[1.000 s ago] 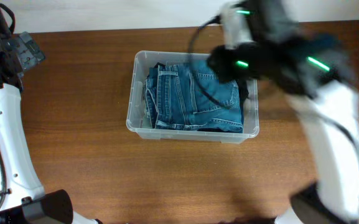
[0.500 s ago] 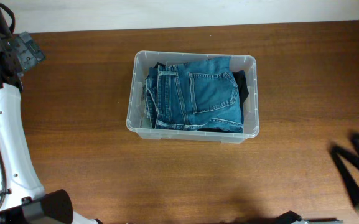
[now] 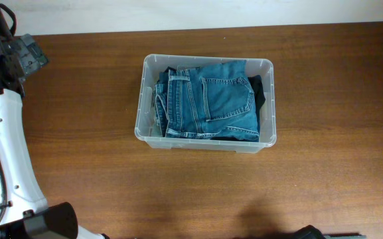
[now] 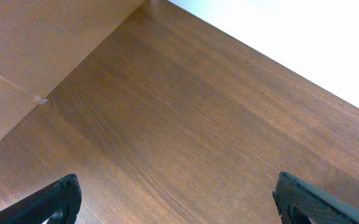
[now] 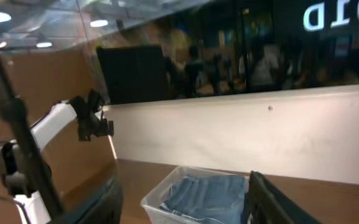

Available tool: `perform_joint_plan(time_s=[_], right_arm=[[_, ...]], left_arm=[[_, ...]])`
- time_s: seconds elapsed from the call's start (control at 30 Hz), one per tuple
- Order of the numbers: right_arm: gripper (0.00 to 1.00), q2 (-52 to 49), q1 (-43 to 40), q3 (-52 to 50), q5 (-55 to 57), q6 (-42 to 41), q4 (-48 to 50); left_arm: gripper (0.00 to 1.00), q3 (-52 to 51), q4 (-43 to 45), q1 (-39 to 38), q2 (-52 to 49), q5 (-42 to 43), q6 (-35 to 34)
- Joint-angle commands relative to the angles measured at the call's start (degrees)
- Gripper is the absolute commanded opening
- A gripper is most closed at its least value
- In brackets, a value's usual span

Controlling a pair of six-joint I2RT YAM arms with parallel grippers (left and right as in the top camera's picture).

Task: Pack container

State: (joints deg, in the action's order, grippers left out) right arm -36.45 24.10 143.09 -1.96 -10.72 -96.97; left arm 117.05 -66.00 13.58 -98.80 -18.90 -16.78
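The container (image 3: 142, 106) is a clear plastic tub at the middle of the table. Folded blue jeans (image 3: 208, 99) lie in it on top of a dark garment (image 3: 261, 89). My left gripper (image 3: 26, 57) is far off at the table's left edge. In the left wrist view it (image 4: 179, 202) is open and empty over bare wood. My right gripper (image 5: 185, 202) is open and empty, raised high and back from the container (image 5: 153, 202). The jeans (image 5: 207, 190) show between its fingers. The right arm is out of the overhead view.
The brown wooden table (image 3: 324, 79) surrounds the tub. A pale wall (image 5: 241, 130) runs behind the table. The white left arm (image 3: 5, 146) stands along the left edge. It also shows in the right wrist view (image 5: 58, 121).
My right arm was over the container's right end a second ago. It has pulled away to the lower right and left the overhead view. The jeans and container stay put.
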Motion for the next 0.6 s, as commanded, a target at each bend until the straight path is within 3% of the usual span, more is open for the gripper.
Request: perform_joint_plan(time_s=[0.0,0.57], right_arm=[[0.58,3.5,0.2,-0.3,0.7,-0.3,-0.3],[0.75,11.0,0.2,-0.3,0.8,-0.3,-0.3]], left_arm=[[0.99,0.1,0.1,0.1,0.7,-0.2,-0.5],[0.99,0.1,-0.1,0.1,0.7,-0.2,-0.5]])
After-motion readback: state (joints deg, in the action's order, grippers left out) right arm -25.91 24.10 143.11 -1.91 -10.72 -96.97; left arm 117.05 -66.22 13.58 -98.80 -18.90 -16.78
